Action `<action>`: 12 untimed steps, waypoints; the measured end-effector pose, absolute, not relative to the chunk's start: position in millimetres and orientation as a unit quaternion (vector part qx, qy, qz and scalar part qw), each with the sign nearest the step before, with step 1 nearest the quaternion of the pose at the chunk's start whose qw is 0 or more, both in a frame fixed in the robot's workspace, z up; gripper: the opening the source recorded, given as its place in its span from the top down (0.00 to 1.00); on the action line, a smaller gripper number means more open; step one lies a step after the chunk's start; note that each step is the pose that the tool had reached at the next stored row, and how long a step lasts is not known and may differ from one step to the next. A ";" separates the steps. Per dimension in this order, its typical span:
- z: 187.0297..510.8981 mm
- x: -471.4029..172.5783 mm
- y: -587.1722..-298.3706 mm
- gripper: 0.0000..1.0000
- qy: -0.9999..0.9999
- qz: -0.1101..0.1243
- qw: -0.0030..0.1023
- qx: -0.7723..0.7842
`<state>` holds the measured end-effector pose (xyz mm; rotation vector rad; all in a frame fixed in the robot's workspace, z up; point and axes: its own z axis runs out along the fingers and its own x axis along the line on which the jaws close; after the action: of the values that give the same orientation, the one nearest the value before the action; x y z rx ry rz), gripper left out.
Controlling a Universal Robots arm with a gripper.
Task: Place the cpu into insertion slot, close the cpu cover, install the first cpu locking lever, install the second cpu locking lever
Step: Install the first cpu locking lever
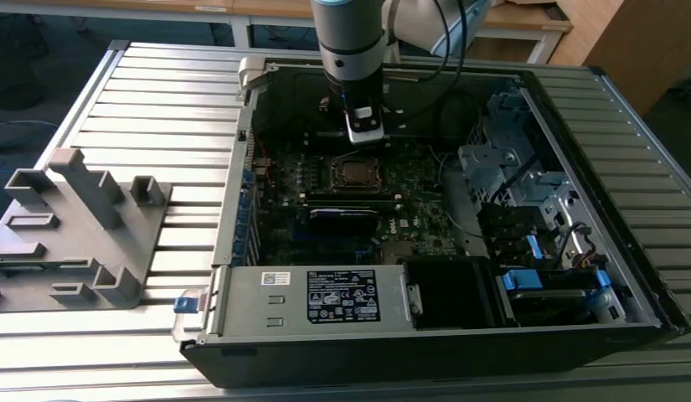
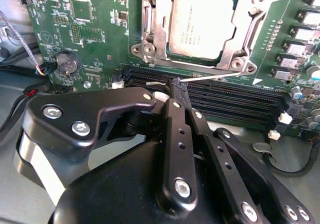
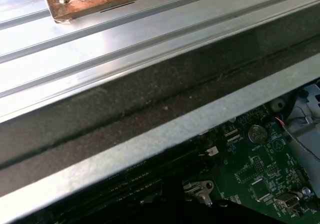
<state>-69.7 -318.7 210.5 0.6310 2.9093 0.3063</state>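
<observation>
Dull silver-tan square cpu (image 2: 201, 25) seated on green motherboard (image 2: 95, 34), silver frame cpu cover (image 2: 154, 31) shut over it. Black gripper (image 2: 180, 85) clenched, tips touching thin wire locking lever (image 2: 215, 75). Likely lever step; needs steady press down to latch.

This looks like a robotics lab or workshop: an opened computer case (image 1: 435, 356) lies on a ribbed aluminium worktop (image 1: 155, 92), with a robot arm (image 1: 351, 42) hanging over it, a grey plastic fixture (image 1: 77, 234) beside it and wooden desks (image 1: 524, 17) beyond it.
</observation>
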 end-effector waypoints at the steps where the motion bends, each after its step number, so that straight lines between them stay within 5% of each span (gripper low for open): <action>1: 210.1 -69.7 -318.7 0.90 0.969 0.102 0.074 0.210; 12: 206.5 -69.6 -318.8 0.90 0.969 0.102 0.075 0.210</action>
<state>-69.6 -318.8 206.5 0.6301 2.9072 0.3065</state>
